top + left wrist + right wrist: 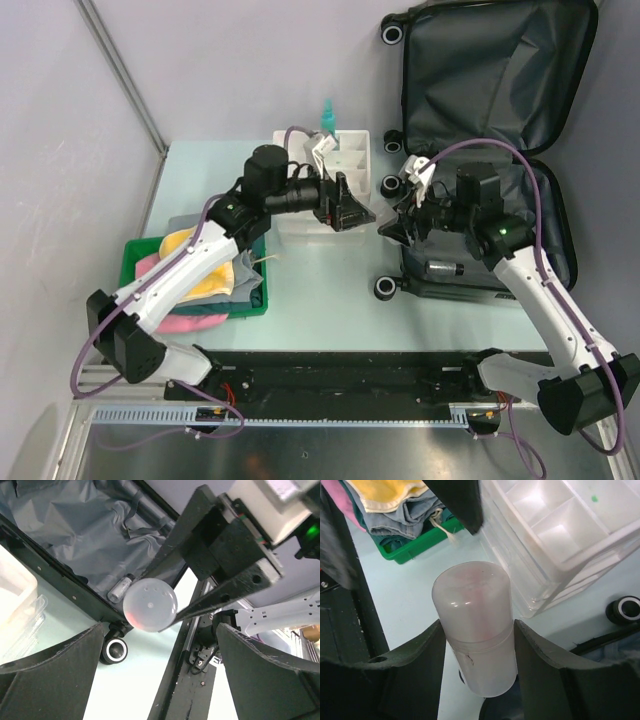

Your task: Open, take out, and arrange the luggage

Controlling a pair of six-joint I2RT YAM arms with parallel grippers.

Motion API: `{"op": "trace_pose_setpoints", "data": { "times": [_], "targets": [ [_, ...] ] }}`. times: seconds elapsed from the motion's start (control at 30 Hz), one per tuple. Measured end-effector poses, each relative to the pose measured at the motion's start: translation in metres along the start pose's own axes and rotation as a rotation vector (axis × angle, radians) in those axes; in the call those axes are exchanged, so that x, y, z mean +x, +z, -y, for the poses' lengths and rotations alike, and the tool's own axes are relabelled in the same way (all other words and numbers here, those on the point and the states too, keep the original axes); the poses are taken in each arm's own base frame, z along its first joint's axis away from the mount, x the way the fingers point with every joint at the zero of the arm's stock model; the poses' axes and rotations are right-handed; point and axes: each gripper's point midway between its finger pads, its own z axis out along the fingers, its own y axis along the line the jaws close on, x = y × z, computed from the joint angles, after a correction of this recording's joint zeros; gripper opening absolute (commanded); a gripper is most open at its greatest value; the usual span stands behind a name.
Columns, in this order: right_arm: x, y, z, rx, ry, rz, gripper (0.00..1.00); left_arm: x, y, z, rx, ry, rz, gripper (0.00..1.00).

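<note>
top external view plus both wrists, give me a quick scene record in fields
right gripper: shut on a capped translucent bottle, held above the table
left gripper: open, facing the bottle's end, apart from it
luggage: open, lid up, on the table's right side
inside luggage: one small bottle lying on the lining
drawer box: white, compartmented, between the arms
green tray: on the left, holding folded clothes
</note>
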Motion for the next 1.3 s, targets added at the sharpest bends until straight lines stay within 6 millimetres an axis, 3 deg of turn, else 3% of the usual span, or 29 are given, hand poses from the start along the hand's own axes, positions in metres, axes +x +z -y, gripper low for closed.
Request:
{"op": "trace_pose_setpoints", "data": {
  "times": [0.33, 0.53, 0.6, 0.7, 0.73, 0.83, 0.9, 1.07, 1.3],
  "targets": [
    [-0.007, 0.009, -0.016, -0.044, 0.01, 0.018, 0.29, 0.012, 0.024, -0.013, -0.037, -0.05, -0.041, 0.85],
    [-0.012, 0.013, -0.016, -0.033, 0.013, 0.033, 0.28, 0.019, 0.032, -0.018, -0.046, -0.079, -0.059, 0.7],
    [-0.012, 0.014, -0.014, -0.015, 0.023, 0.032, 0.29, 0.019, 0.032, -0.019, -0.051, -0.084, -0.058, 0.6],
    [-0.011, 0.015, -0.009, 0.01, 0.039, 0.025, 0.46, 0.018, 0.032, -0.019, -0.057, -0.079, -0.051, 0.38],
    [-0.01, 0.015, -0.008, 0.012, 0.044, 0.024, 0.63, 0.017, 0.032, -0.02, -0.06, -0.077, -0.048, 0.28],
    [-0.01, 0.016, -0.007, 0.008, 0.074, 0.026, 0.84, 0.015, 0.031, -0.023, -0.077, -0.062, -0.04, 0.12],
    [-0.01, 0.014, -0.003, 0.013, 0.101, 0.033, 0.9, 0.011, 0.027, -0.029, -0.094, -0.053, -0.03, 0.09],
    [-0.008, -0.004, 0.023, 0.076, 0.166, 0.055, 0.94, -0.019, -0.004, -0.061, -0.203, 0.022, 0.052, 0.03],
    [-0.004, -0.043, 0.067, 0.224, 0.233, 0.094, 0.95, -0.099, -0.065, -0.087, -0.441, 0.266, 0.218, 0.0]
  ]
}}
